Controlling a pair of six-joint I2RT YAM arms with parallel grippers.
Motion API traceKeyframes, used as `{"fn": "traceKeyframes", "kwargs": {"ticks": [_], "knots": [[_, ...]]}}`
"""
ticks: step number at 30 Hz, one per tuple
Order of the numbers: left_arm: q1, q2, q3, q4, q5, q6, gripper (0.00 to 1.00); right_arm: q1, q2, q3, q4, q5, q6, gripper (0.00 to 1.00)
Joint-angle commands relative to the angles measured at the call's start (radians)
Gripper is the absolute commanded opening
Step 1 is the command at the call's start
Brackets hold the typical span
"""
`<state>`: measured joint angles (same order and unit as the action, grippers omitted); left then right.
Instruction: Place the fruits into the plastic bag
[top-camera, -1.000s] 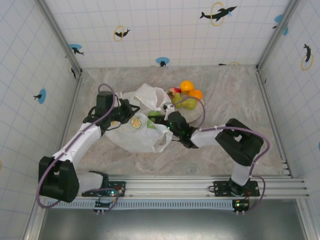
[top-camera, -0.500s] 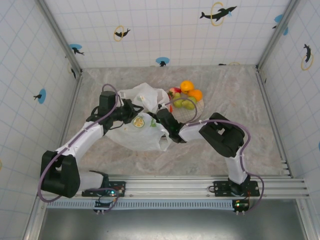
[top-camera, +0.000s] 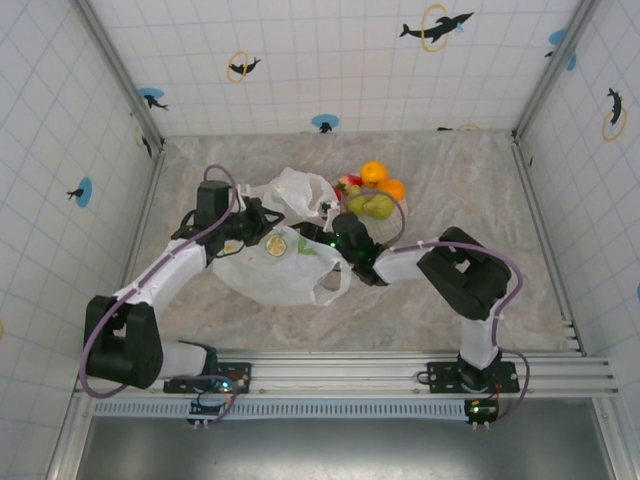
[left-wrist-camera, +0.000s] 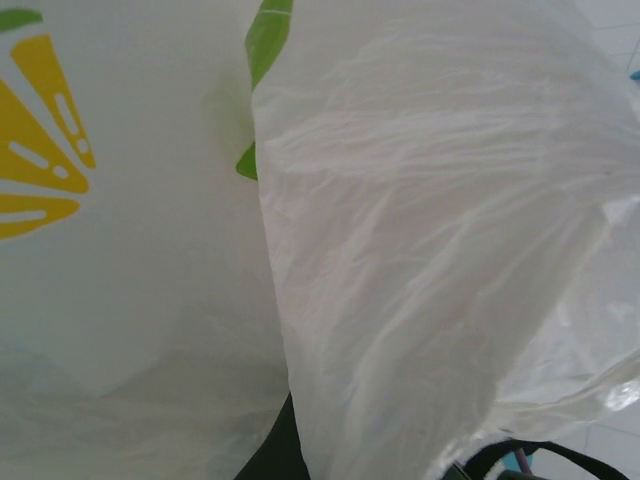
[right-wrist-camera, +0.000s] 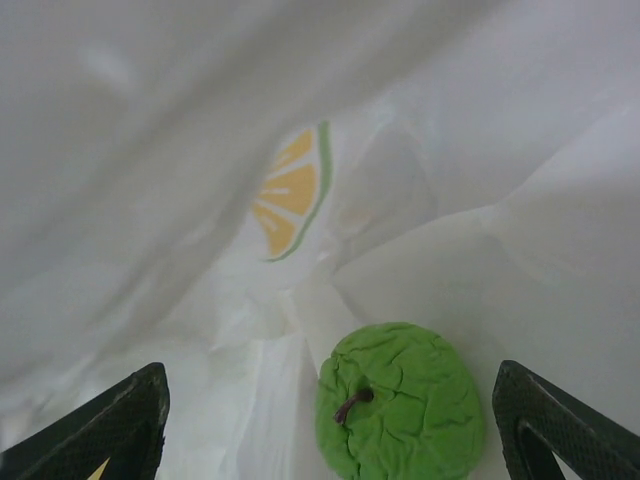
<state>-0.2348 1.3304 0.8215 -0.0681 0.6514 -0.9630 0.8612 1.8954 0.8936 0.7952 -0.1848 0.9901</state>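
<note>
The white plastic bag (top-camera: 280, 268) with lemon-slice prints lies mid-table, its mouth toward the right. My left gripper (top-camera: 260, 222) is shut on the bag's upper rim; in the left wrist view the bag film (left-wrist-camera: 420, 230) hides the fingers. My right gripper (top-camera: 328, 238) reaches into the bag's mouth and stands open. A green round fruit (right-wrist-camera: 400, 400) lies loose on the bag's inside between its fingertips (right-wrist-camera: 95, 430). Two oranges (top-camera: 374, 172), a red apple (top-camera: 349, 182) and yellow-green pears (top-camera: 368, 206) are piled just right of the bag.
The piled fruits rest on a round checked plate (top-camera: 401, 213) behind my right forearm. Tiled walls close in the marbled table (top-camera: 460, 290) on three sides. A bag handle loop (top-camera: 330, 290) lies toward the near side.
My right gripper has gone deeper into the bag's mouth and opened wide, letting go of the green fruit, which now lies inside. The left gripper keeps its hold.
</note>
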Motion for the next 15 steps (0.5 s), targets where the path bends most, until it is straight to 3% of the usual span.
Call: {"fn": "traceKeyframes", "kwargs": {"ticks": [1,6,15], "knots": [[0.025,0.027,0.058,-0.063,0.039,0.125,0.00,-0.005,-0.090,-0.057,0.038,-0.039,-0.086,0.84],[0.066,0.069,0.124,-0.181,0.061,0.294,0.00,-0.004,-0.222,-0.133,-0.123,0.013,-0.254,0.84],[0.114,0.092,0.146,-0.212,0.065,0.401,0.00,-0.025,-0.428,-0.194,-0.326,0.028,-0.490,0.84]]}}
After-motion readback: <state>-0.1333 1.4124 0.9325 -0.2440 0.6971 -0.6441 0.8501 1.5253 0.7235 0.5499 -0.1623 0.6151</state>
